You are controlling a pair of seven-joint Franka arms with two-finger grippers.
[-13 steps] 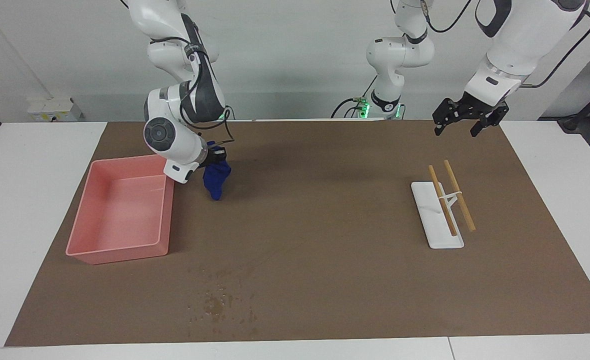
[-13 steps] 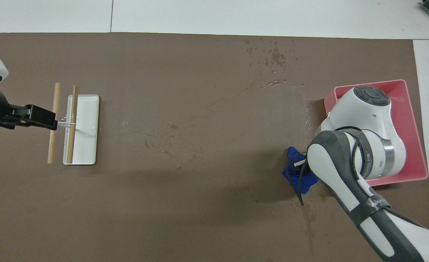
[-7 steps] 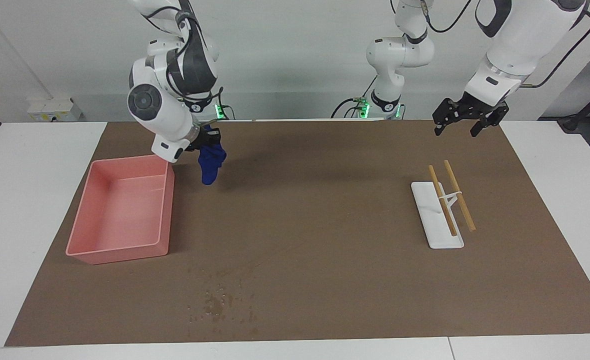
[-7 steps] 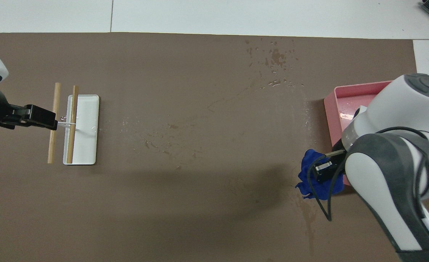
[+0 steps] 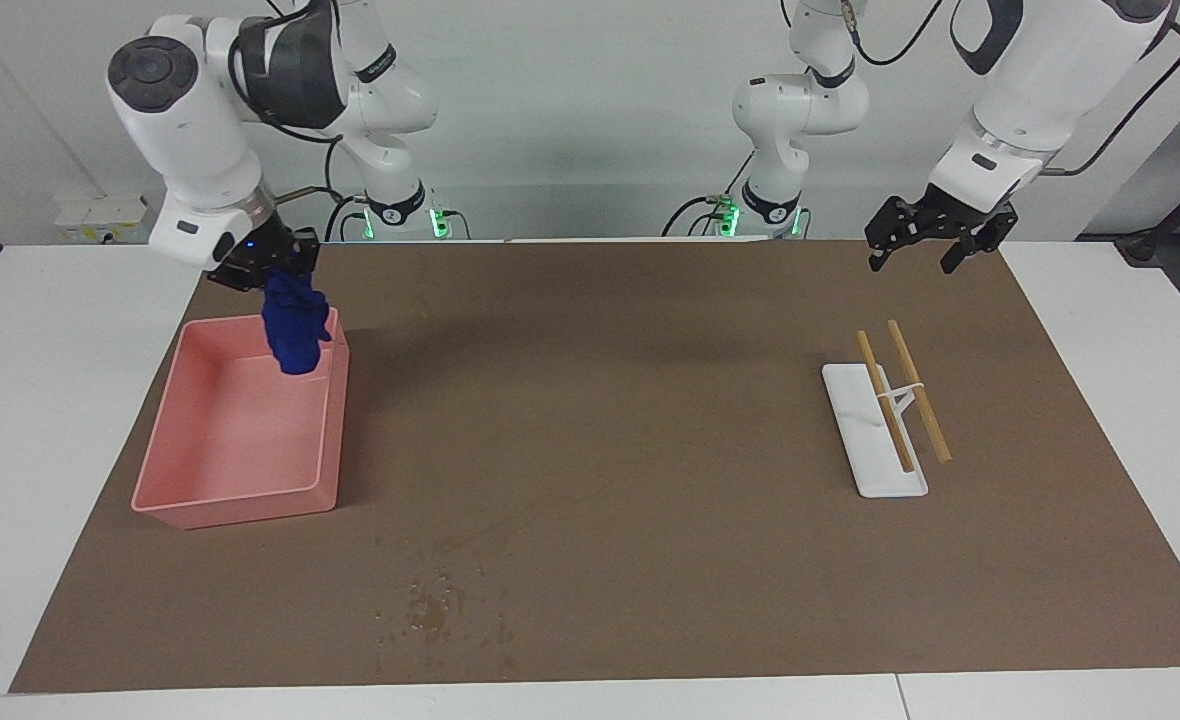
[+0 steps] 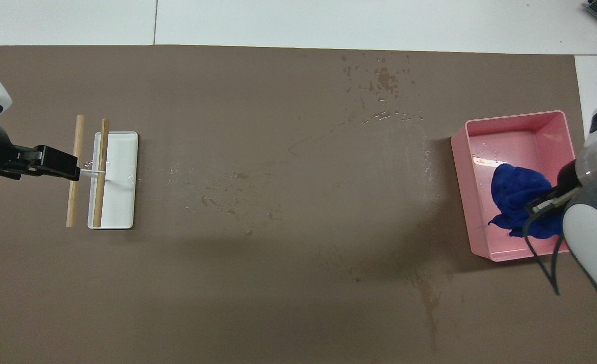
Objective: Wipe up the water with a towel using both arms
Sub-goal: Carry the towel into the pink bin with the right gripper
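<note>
My right gripper (image 5: 272,272) is shut on the blue towel (image 5: 294,328), which hangs from it over the pink bin (image 5: 165,500), above the bin's end nearer to the robots. In the overhead view the towel (image 6: 518,199) shows over the bin (image 6: 516,119) and the gripper is mostly hidden by the arm. The water (image 5: 440,605) is a patch of dark specks on the brown mat, farther from the robots than the bin; it also shows in the overhead view (image 6: 382,81). My left gripper (image 5: 930,240) hangs open and empty over the mat, above the chopstick rest's end of the table.
A white tray (image 5: 875,480) with two wooden sticks (image 5: 918,390) lies toward the left arm's end; it also shows in the overhead view (image 6: 124,202). Faint wet streaks (image 6: 238,192) mark the mat's middle. My two arms with green-lit bases (image 5: 770,215) stand at the table's robot edge.
My right arm has lifted the towel off the mat and swung it sideways over the pink bin. My left arm has not moved.
</note>
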